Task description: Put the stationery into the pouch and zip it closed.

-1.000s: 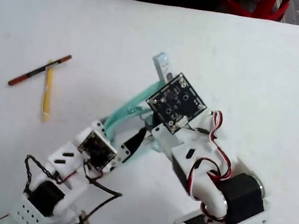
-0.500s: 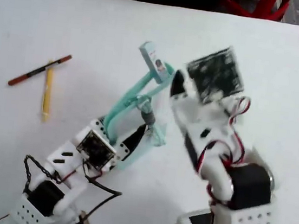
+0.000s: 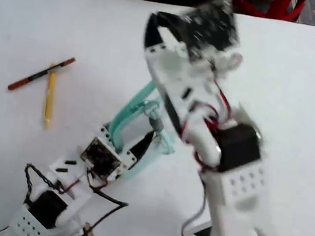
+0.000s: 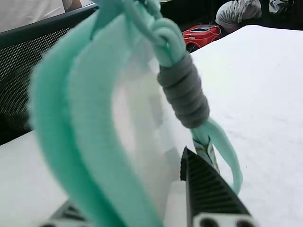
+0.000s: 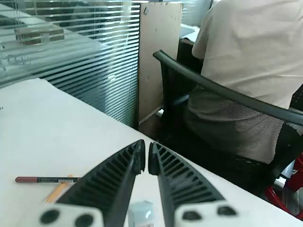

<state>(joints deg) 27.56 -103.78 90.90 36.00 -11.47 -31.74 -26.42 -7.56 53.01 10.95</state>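
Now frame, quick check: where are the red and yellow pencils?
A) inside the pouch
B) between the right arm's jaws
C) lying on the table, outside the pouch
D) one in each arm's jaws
C: the red pencil and the yellow pencil both lie on the white table, well apart from the teal pouch.

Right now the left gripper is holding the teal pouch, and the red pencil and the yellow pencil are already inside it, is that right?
Not quite. The left gripper does hold the teal pouch, but the red pencil and the yellow pencil are not inside it: the high view shows both lying on the table, apart from the pouch.
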